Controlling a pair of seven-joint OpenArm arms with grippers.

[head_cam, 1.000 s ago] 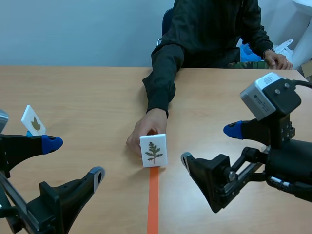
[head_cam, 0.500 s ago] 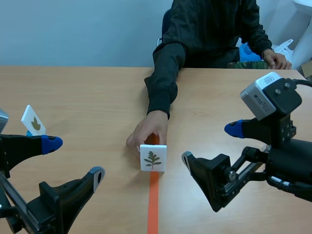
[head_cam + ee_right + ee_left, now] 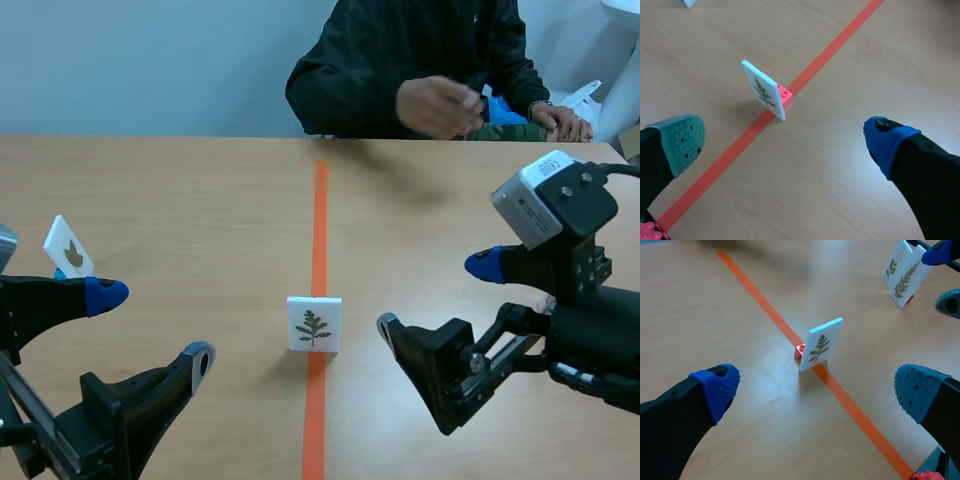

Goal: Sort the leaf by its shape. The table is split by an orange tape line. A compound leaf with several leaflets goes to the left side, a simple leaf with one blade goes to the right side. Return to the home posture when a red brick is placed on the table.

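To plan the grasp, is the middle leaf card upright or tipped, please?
Upright: the leaf card stands on edge on its red base.

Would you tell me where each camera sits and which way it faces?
Scene view: between the arms, facing the person across the table; both arms show.
Left wrist view: on the left arm, looking past left gripper at leaf card.
Right wrist view: on right arm, past right gripper at the card.
All share that card.

Light wooden table, its top smooth and faintly grained, running back to a plain pale blue-grey wall. Lighting soft and even; shadows on the wood are faint. Beyond the far right corner, a white object, kind unclear.
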